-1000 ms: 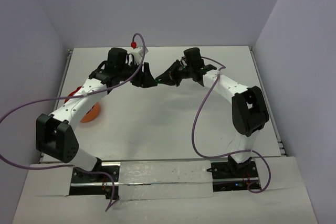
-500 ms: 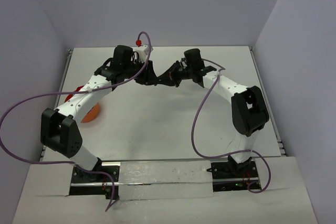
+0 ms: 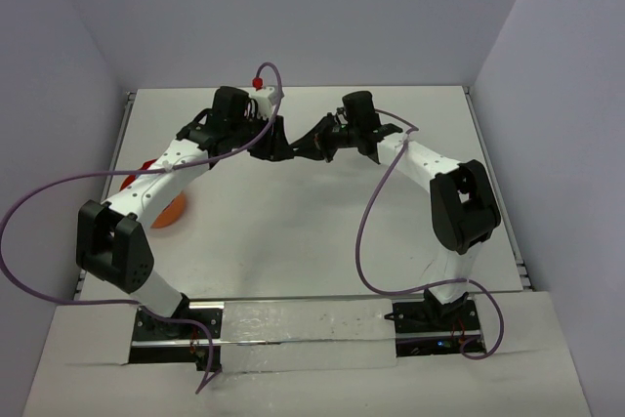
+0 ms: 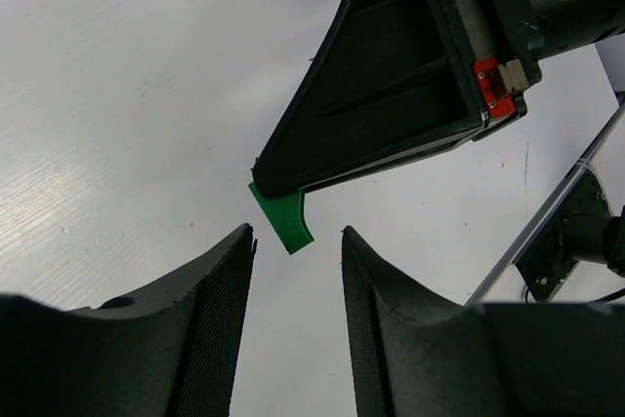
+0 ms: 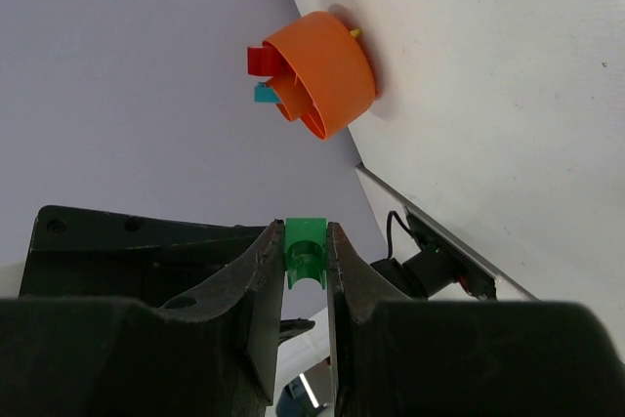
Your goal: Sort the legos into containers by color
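Note:
My right gripper [image 5: 304, 229] is shut on a small green lego [image 5: 305, 246] and holds it above the table at mid-back [image 3: 305, 145]. My left gripper [image 4: 298, 241] is open, and its tips sit just short of that green lego [image 4: 282, 223], which sticks out from the right gripper's dark fingers [image 4: 391, 95]. In the top view the left gripper [image 3: 281, 149] nearly touches the right one. The orange bowl [image 5: 327, 70] stands on the table at the left, half hidden under the left arm [image 3: 170, 210]. A red lego [image 5: 259, 59] and a teal lego [image 5: 264, 94] show inside it.
Purple cables loop from both arms over the table [image 3: 361, 231]. Lilac walls close the table on the left, back and right. A metal rail [image 3: 293, 302] runs along the near edge by the arm bases.
My left arm has moved only a little and its gripper has stayed close to the right gripper. The right arm has held still with the green lego.

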`<action>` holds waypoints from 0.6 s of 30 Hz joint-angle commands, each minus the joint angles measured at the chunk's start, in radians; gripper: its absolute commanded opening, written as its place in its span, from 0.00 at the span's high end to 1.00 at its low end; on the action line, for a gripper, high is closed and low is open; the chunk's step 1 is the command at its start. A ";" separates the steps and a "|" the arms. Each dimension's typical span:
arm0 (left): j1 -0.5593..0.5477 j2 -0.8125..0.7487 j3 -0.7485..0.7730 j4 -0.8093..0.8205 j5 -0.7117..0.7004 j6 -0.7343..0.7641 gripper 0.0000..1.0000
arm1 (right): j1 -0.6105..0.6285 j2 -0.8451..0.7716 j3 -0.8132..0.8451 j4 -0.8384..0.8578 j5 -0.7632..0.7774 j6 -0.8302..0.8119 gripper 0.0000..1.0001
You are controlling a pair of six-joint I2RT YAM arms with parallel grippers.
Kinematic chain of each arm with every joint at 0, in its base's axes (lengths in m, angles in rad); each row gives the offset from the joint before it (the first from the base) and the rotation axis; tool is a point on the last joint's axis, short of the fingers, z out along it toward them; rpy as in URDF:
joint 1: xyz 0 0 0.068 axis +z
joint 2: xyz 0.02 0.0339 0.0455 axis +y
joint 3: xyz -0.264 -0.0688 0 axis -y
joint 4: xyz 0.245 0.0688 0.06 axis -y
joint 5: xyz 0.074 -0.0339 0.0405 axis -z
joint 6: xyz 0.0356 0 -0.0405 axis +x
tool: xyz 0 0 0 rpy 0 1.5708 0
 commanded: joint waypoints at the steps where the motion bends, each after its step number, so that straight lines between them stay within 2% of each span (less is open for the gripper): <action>1: -0.008 -0.011 0.002 -0.007 -0.014 0.005 0.56 | 0.007 -0.025 0.000 0.040 -0.019 0.004 1.00; 5: -0.008 -0.006 0.004 -0.001 -0.004 0.004 0.66 | 0.008 -0.027 -0.003 0.046 -0.022 0.007 1.00; 11: -0.008 0.015 0.010 0.003 0.025 -0.004 0.75 | 0.011 -0.025 -0.016 0.102 -0.048 0.030 1.00; 14: -0.007 0.018 0.012 0.001 0.028 -0.001 0.86 | 0.013 -0.025 -0.020 0.115 -0.059 0.042 1.00; 17: -0.007 0.006 0.003 -0.004 0.026 0.004 1.00 | 0.014 -0.024 -0.026 0.152 -0.066 0.042 0.81; 18: -0.007 0.001 0.000 -0.004 0.026 0.008 1.00 | 0.013 -0.025 -0.031 0.160 -0.070 0.045 0.77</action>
